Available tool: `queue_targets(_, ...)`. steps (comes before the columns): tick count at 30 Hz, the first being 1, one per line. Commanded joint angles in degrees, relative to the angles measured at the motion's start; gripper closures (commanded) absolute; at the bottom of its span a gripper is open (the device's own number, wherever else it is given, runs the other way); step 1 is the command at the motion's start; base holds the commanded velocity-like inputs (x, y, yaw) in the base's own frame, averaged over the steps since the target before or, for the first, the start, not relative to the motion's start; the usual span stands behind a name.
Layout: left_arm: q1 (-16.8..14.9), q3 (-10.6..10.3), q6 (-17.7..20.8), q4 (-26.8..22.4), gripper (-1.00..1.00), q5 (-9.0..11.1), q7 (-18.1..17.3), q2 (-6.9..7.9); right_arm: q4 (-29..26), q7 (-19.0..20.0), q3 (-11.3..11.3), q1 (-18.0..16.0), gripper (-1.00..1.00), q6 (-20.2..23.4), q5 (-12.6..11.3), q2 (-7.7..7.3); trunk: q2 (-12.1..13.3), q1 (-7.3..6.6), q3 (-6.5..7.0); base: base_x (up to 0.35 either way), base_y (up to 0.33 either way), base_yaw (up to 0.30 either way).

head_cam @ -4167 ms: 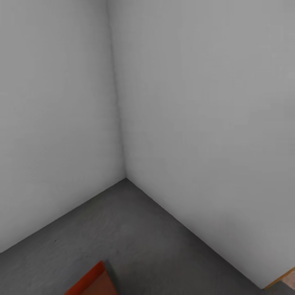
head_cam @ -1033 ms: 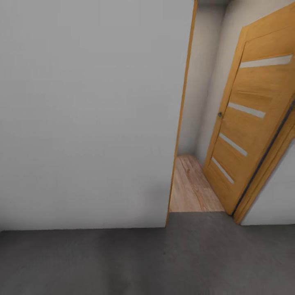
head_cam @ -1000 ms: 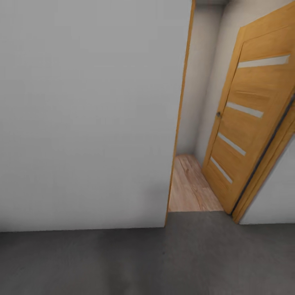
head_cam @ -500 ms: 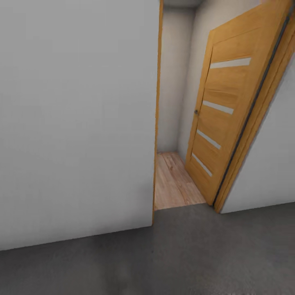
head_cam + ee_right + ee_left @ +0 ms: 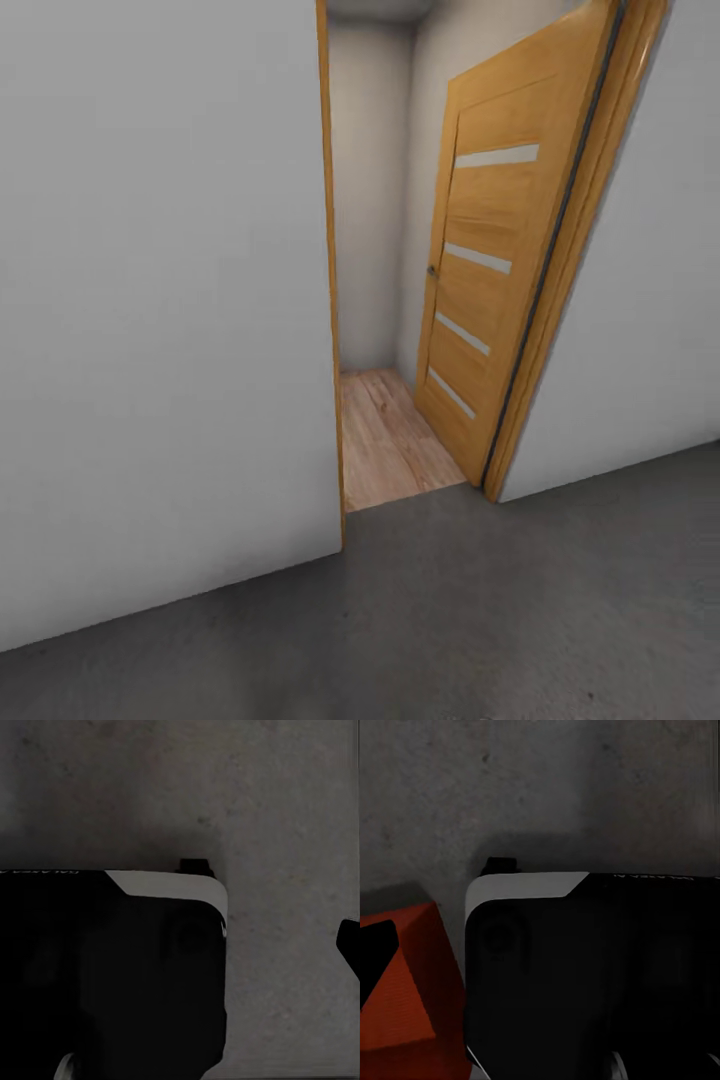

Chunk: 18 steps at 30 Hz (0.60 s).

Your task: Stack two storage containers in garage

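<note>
Storage container [image 5: 405,997]: one orange-red bin with fine ribs lies on the floor, right beside the robot's dark base, seen from the left wrist camera.
Dark patch on the bin [image 5: 375,952]: a black shape covers one corner of it; I cannot tell what it is.
Left tool: I cannot tell how far open it is, or if it holds anything.
Robot base [image 5: 585,975]: a big black body with a white edge strip, sitting on the floor.
Floor [image 5: 450,620]: dark grey and speckled, like rough concrete; it runs up to the walls and the doorway.
Wall [image 5: 150,300]: plain grey-white, on the left of the doorway.
Doorway [image 5: 372,250]: a narrow gap with a wood frame, ahead of the robot.
Wood plank floor [image 5: 385,440]: light boards lie past the doorway.
Door [image 5: 490,270]: orange wood with four pale strips and a small knob, swung open on the right side of the gap.
Right tool: I cannot tell if it is open or closed; a small black tip [image 5: 349,941] shows at the edge of the right wrist picture.
</note>
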Motion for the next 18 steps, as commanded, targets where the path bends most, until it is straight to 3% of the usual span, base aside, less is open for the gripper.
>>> queue_targets(1,0.0,-0.1,0.1,-0.1,-1.00,0.3,0.2,-0.01,0.2,-0.2,-0.4,-0.1,-1.00,-0.2,0.5,-0.02,-0.1,0.02,-0.10,0.000,0.000,-0.109)
queue_targets(7,0.0,-0.1,0.2,-0.1,-1.00,0.2,0.1,-0.04,0.2,-0.3,-0.4,-0.1,-1.00,-0.1,0.5,-0.03,-0.1,0.02,-0.10,0.011,-0.084,-0.030)
queue_targets(18,0.0,-0.1,0.4,-0.1,-1.00,0.1,0.2,-0.01,0.1,-0.3,-0.4,-0.1,-1.00,-0.1,0.5,0.04,-0.1,0.02,-0.10,0.063,-0.309,-0.002)
